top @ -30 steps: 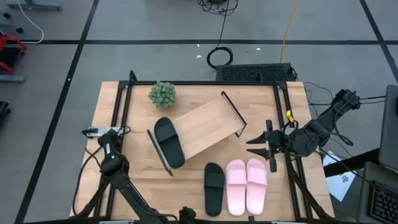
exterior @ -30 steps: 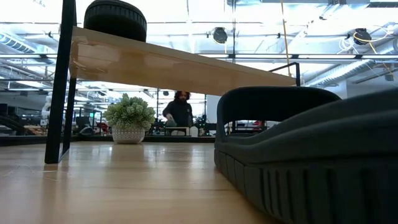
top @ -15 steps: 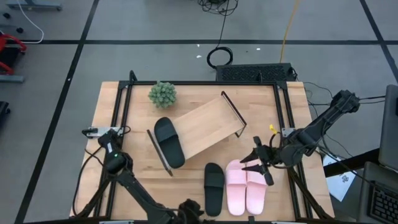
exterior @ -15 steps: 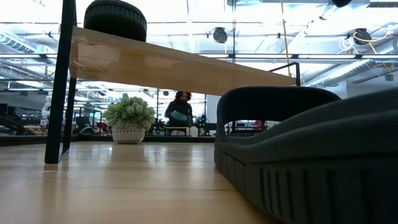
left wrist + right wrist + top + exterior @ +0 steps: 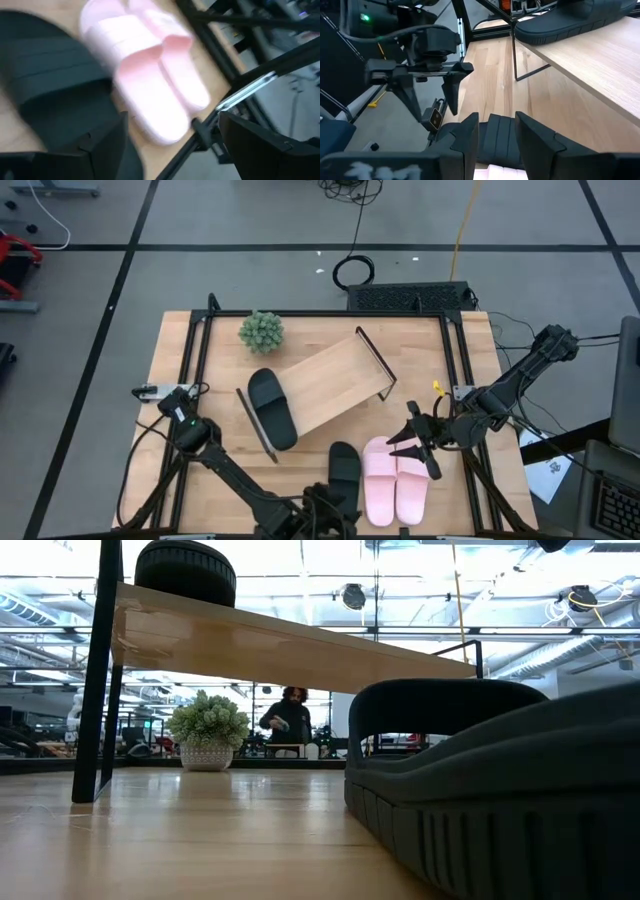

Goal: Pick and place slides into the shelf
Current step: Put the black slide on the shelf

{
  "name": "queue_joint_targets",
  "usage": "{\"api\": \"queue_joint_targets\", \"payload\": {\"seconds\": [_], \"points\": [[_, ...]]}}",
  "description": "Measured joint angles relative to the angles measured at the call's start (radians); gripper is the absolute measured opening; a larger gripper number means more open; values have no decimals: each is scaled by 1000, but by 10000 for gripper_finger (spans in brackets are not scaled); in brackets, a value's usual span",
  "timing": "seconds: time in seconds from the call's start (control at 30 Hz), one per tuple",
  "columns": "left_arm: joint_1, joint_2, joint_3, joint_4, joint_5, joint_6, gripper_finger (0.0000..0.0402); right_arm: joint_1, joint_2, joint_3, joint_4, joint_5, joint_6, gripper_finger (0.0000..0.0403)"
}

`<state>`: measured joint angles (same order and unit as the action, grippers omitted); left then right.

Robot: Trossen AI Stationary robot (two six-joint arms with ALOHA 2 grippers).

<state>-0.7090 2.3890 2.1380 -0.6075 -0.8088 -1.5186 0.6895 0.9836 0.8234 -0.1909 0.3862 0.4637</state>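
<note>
Left tool (image 5: 335, 502), jaws wide, has swung beside the black slide (image 5: 343, 480); right tool (image 5: 412, 442), part-open, hovers over pink slides (image 5: 396, 479).

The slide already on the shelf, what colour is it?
Matte black slide, lying on the shelf; clearest in the high view.

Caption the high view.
One black slide on the shelf; three remain on the table, both hands nearby.

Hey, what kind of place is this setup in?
Probably a robotics lab or workshop: a wooden table on taped grey flooring, cables trailing nearby, and overhead pipes in an open hall.
</note>
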Motion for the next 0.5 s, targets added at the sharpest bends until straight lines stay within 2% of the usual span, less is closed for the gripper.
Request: {"api": "queue_joint_targets", "payload": {"seconds": [0.2, 0.37, 0.5], "points": [[-5, 0, 0, 105, 15, 35, 310, 0, 0, 0, 0, -8, 26, 118], [-62, 0, 0, 103, 2, -21, 310, 0, 0, 0, 5, -77, 27, 118], [-121, 0, 0, 63, -70, -154, 310, 12, 0, 0, 12, -76, 16, 118]]}}
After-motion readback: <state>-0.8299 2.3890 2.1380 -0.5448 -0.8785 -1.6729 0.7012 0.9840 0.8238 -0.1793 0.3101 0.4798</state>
